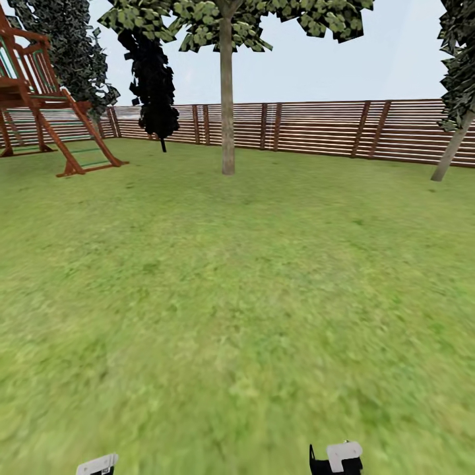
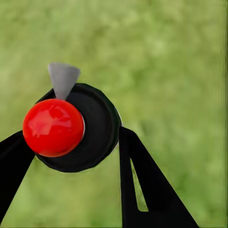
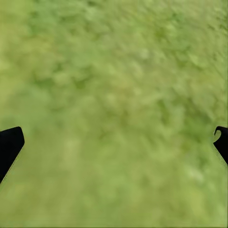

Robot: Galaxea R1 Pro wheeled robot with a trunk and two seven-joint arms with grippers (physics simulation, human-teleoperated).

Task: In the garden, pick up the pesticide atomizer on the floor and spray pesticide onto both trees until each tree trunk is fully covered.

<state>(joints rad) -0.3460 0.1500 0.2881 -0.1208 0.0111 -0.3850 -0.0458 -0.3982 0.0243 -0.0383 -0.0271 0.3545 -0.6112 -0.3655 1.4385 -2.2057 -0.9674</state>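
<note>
In the left wrist view the pesticide atomizer (image 2: 97, 128), a round black body with a red knob (image 2: 53, 127) and a grey nozzle (image 2: 63, 78), sits between the black fingers of my left gripper (image 2: 71, 134), which is shut on it above the grass. My right gripper (image 3: 114, 142) is open, with only grass between its fingers (image 3: 9, 147). In the head view one tree stands ahead across the lawn, its straight grey-brown trunk (image 1: 227, 105) in front of the fence. A second, leaning trunk (image 1: 452, 148) rises at the far right edge.
A brown slatted fence (image 1: 316, 128) closes the far side of the lawn (image 1: 237, 297). A red wooden play frame with a ladder (image 1: 46, 99) stands at the far left. A near-black thin-trunked tree (image 1: 155, 86) stands left of the middle trunk.
</note>
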